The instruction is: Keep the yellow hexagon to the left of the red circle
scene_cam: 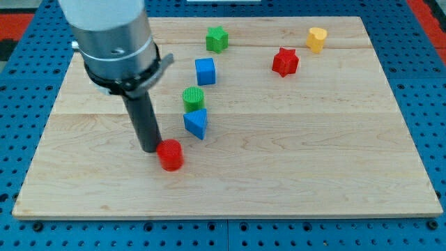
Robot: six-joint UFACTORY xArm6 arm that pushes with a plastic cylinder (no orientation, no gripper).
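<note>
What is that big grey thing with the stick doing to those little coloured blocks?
It is a robot arm that pushes blocks around a wooden board with a dark rod. My tip sits right against the left side of the red circle, near the view's bottom. Just above lie a blue triangle, green circle and blue cube. A green star, red star and yellow heart sit farther up. I see no yellow hexagon.

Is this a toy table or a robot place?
Probably a robot lab bench: a wooden board sits on a blue pegboard, and my tip touches the red circle among small coloured blocks.
</note>
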